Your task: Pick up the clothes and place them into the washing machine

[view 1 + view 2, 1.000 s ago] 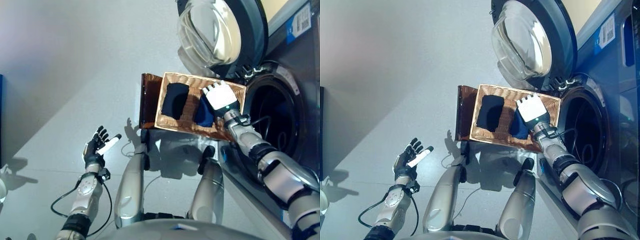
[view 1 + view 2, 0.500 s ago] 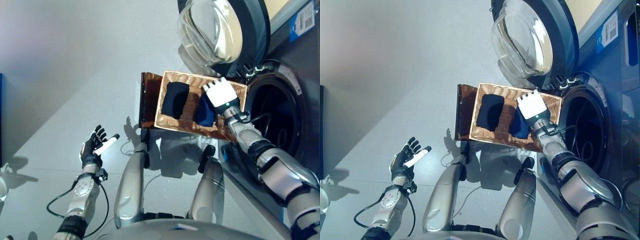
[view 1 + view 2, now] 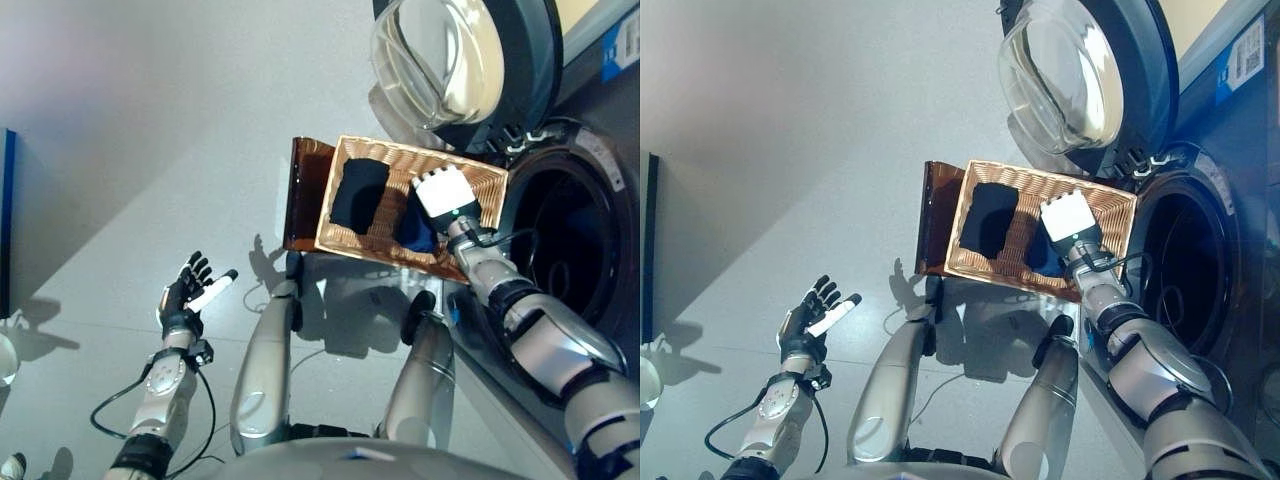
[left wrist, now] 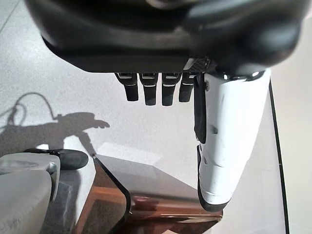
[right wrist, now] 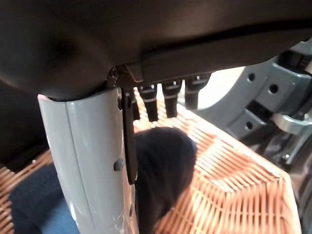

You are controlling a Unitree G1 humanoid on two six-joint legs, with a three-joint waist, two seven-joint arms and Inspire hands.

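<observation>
We hold our right hand (image 3: 446, 192) over the wicker basket (image 3: 478, 180), fingers straight, above the dark blue clothes (image 3: 410, 228) at its washing machine (image 3: 590, 240) end; a black garment (image 3: 357, 195) lies beside. Our left hand (image 3: 187, 295) hangs relaxed and empty above the floor (image 3: 150, 150).

Bright, directional light casts distinct shadows on the grey floor (image 3: 150, 150), with glare on the glass door (image 3: 440, 60).
</observation>
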